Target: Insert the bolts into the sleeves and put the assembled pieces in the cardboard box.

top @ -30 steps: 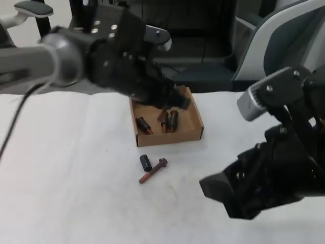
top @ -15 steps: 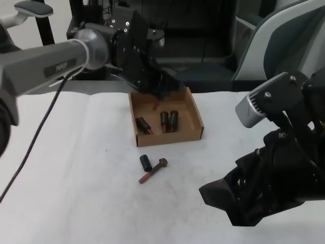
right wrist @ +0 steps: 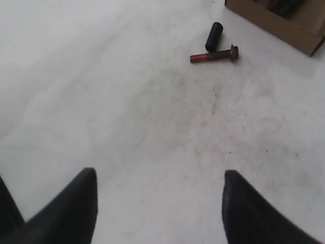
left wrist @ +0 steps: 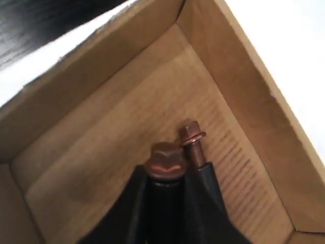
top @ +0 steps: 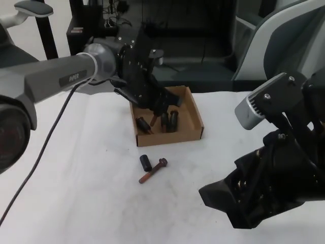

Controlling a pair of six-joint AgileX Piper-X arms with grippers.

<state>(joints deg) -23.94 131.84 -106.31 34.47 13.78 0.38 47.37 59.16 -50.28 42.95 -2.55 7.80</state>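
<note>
My left gripper (top: pixel 158 105) hangs inside the cardboard box (top: pixel 170 141), shut on an assembled piece (left wrist: pixel 164 168), a copper-headed bolt in a black sleeve. A second assembled piece (left wrist: pixel 195 147) lies right beside it on the box floor (left wrist: pixel 127 132). Three assembled pieces (top: pixel 143 124) (top: pixel 165 122) (top: pixel 173 120) lie in the box. In front of the box a loose black sleeve (top: pixel 145 162) (right wrist: pixel 214 35) and a loose reddish bolt (top: pixel 154 171) (right wrist: pixel 213 55) lie side by side on the white bench. My right gripper (right wrist: pixel 158 174) stands open above bare bench, well short of them.
The right arm's black bulk (top: pixel 274 173) fills the near right of the bench. Dark equipment and a chair stand behind the bench's far edge. A black cable (top: pixel 45 147) trails across the left side.
The left arm has swung back over the box's far left part and its gripper has dropped lower into the box. The right arm has hardly moved.
</note>
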